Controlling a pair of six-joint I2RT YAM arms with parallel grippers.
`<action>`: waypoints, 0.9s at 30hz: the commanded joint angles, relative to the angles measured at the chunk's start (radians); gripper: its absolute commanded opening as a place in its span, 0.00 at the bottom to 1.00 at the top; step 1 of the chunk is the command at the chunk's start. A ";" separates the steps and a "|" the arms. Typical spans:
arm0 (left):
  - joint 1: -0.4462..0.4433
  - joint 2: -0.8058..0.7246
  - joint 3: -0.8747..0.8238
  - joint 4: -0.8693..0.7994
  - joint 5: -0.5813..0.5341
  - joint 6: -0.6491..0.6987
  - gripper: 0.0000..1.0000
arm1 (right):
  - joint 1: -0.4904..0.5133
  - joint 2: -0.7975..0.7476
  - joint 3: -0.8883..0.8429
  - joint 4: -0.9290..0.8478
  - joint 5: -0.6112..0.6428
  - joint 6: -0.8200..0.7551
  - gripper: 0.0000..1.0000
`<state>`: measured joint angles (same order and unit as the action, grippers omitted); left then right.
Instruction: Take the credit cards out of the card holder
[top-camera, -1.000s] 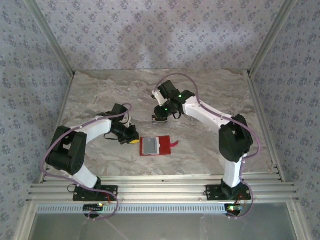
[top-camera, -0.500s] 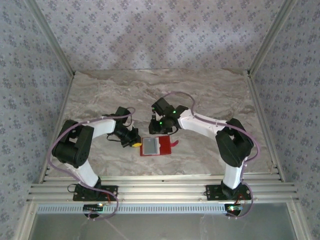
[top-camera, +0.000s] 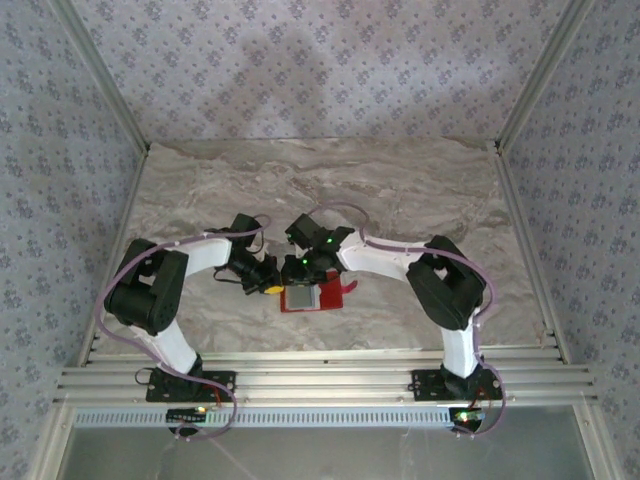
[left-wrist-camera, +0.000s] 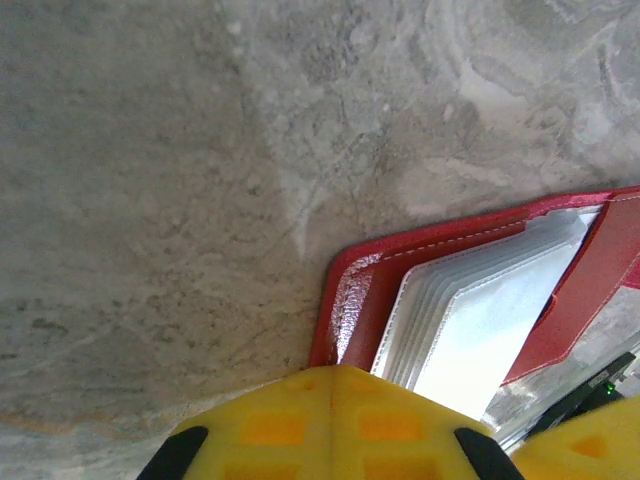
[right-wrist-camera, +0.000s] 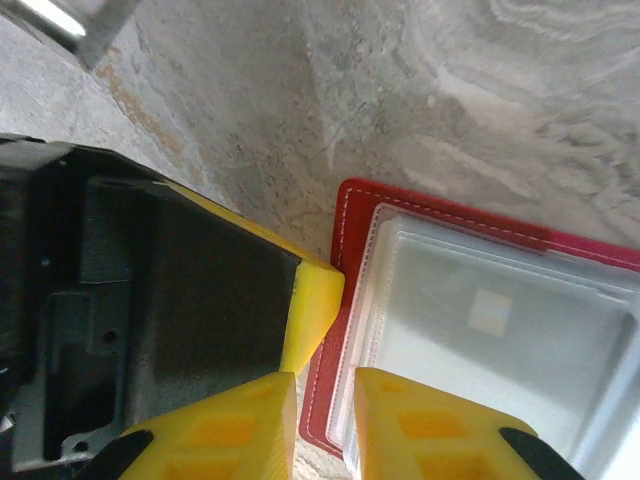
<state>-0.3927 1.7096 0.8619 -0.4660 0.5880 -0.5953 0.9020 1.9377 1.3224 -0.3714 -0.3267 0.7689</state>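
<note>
Left gripper (left-wrist-camera: 335, 400) is sitting fully closed, tips touching the red rim of the open card holder (left-wrist-camera: 365, 290) directly ahead of it. Right gripper (right-wrist-camera: 325, 400) is hovering narrowly parted, fingers straddling that same rim, just beside the left one. Credit cards (right-wrist-camera: 490, 330) are lying inside the card holder, ahead of both.

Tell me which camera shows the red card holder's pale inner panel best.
Right wrist: the flat red folding card holder lies open close up, its pale grey-white panel broad and framed in red. Left wrist catches one corner with layered clear sleeve edges. Top external shows the holder small and far off.
</note>
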 joint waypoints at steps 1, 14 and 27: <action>-0.007 0.041 -0.020 -0.037 -0.019 0.016 0.07 | 0.014 0.036 -0.017 0.029 -0.026 0.023 0.23; -0.007 0.039 -0.011 -0.058 -0.043 0.025 0.06 | 0.024 0.001 -0.094 0.044 0.004 0.021 0.23; -0.007 0.041 -0.008 -0.071 -0.054 0.028 0.06 | 0.032 -0.005 -0.114 0.046 0.008 0.040 0.23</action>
<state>-0.3927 1.7111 0.8654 -0.4709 0.5838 -0.5838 0.9257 1.9205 1.2095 -0.2810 -0.3370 0.7971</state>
